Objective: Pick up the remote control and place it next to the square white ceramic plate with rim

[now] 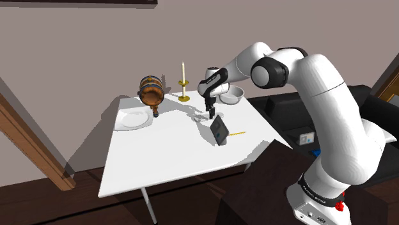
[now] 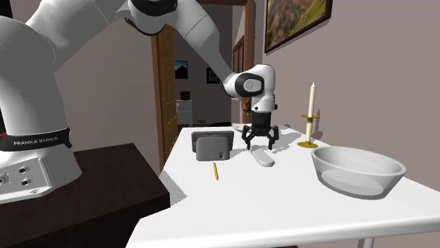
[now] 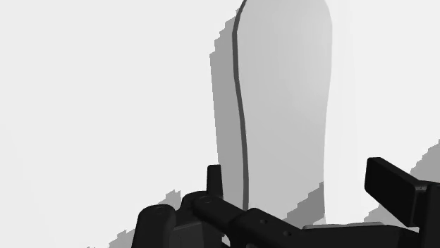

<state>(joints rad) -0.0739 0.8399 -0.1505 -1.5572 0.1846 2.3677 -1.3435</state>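
The arm [image 2: 42, 84] lettered FRANKA EMIKA poises spread, empty jaws over the pale remote control [image 3: 282, 98].

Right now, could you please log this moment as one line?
gripper: open, over remote | remote: flat on table, unheld | plate: apart from remote

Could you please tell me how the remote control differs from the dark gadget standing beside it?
The remote control is pale grey; the dark gadget is dark grey. The remote control lies flat, the gadget stands propped up. The remote control is long and slim, the gadget squarish. Both rest on the white table.
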